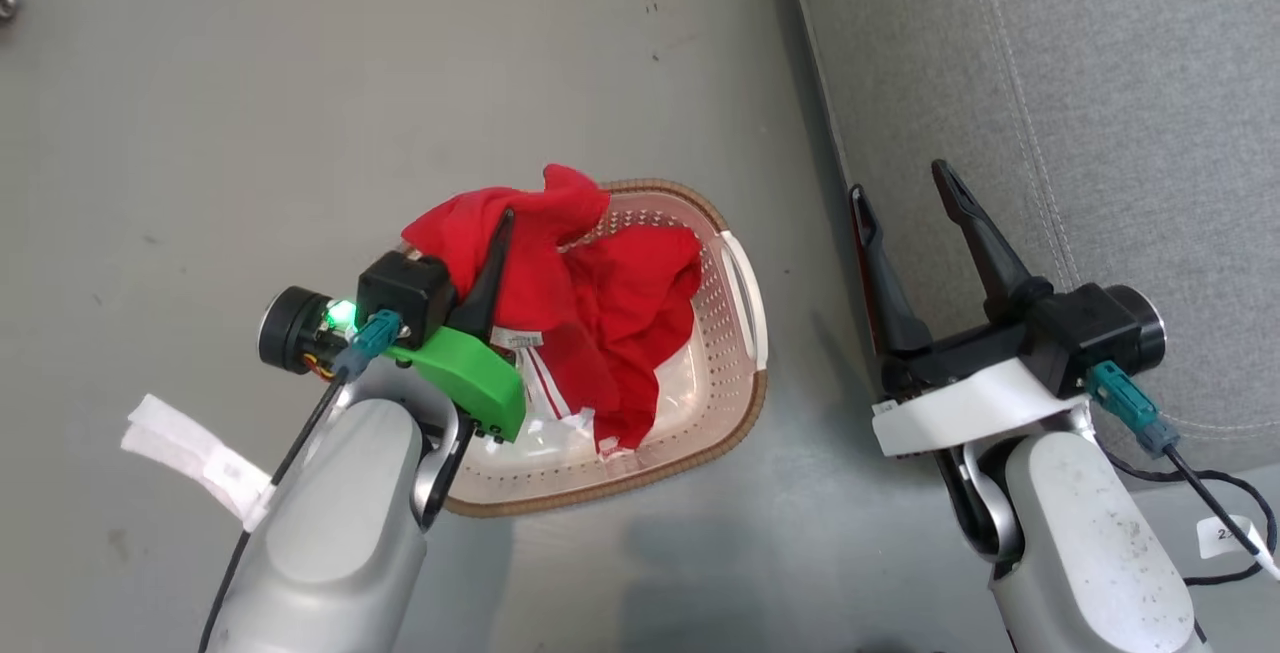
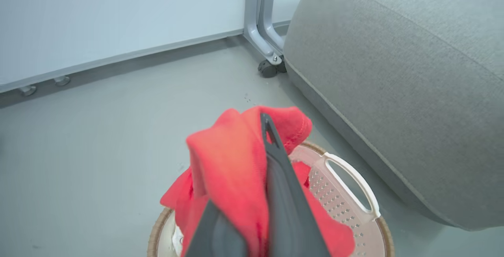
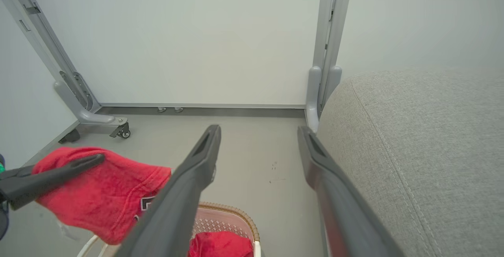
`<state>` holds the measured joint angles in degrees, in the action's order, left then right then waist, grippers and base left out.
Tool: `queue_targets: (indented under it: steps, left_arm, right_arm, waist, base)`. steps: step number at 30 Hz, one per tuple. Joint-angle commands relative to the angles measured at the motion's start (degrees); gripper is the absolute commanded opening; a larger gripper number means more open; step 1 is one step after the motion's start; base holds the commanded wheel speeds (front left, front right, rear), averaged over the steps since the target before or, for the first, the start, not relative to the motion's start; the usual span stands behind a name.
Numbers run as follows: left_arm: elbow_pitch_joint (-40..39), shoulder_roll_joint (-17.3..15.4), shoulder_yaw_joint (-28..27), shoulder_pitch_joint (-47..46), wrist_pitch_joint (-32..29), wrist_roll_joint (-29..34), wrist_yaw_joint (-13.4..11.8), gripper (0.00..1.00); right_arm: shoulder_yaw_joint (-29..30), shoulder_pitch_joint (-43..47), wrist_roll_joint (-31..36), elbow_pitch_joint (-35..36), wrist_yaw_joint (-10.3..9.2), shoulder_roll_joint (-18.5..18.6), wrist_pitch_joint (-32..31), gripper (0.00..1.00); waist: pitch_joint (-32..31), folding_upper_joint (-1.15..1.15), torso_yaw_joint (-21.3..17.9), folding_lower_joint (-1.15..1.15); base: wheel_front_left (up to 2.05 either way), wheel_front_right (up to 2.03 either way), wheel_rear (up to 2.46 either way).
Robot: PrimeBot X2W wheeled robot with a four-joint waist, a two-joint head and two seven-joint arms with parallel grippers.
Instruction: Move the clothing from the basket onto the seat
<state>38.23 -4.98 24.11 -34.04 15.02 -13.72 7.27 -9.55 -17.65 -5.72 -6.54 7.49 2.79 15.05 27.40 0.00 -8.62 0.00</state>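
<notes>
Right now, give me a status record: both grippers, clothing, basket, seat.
left gripper: shut on clothing, above basket
right gripper: open, empty, over seat edge, beside basket
clothing: red; one part held up, rest in basket
basket: on floor, left of seat
seat: grey; no clothing on visible part

A white tag (image 1: 1222, 535) on a black cable (image 1: 1200, 490) bears a figure starting with "2", the rest cut off. The small white label (image 1: 515, 338) on the red clothing (image 1: 600, 313) carries print too fine to read. A navy-and-white letter (image 3: 146, 202) on the clothing, seen from the right wrist, is partly hidden and illegible.
</notes>
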Motion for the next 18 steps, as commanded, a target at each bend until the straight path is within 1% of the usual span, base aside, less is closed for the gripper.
queue_targets:
  steps: [1,7,13,18]
  left_arm:
    - [-3.0,-0.5,-0.9,2.0,0.2,-0.4,-0.2,0.0]
    - [-15.5,-0.3,-4.1,6.9,0.2,-1.9,-0.1,0.0]
    - [-25.2,0.3,-6.3,9.8,0.2,-2.3,-0.1,0.0]
    - [-31.5,0.9,-7.1,11.9,0.2,-2.0,-0.3,0.0]
  right_arm:
    - [0.3,1.1,0.7,-0.1,0.0,0.2,0.2,1.0]
    - [0.7,3.4,1.7,-0.1,0.0,0.2,-0.1,1.0]
    - [1.0,5.2,1.9,0.8,0.0,0.2,-1.4,1.0]
    - [0.9,6.8,1.5,1.7,0.0,0.2,-2.5,1.0]
  waist:
    - [-4.8,0.0,2.6,0.0]
    - [-9.0,0.0,4.1,0.0]
    - [-12.5,0.0,5.3,0.0]
    - [-14.9,0.0,5.7,0.0]
  base:
    - [0.0,0.0,0.0]
    - [0.0,0.0,0.0]
    - [0.0,0.0,0.0]
    - [0.0,0.0,0.0]
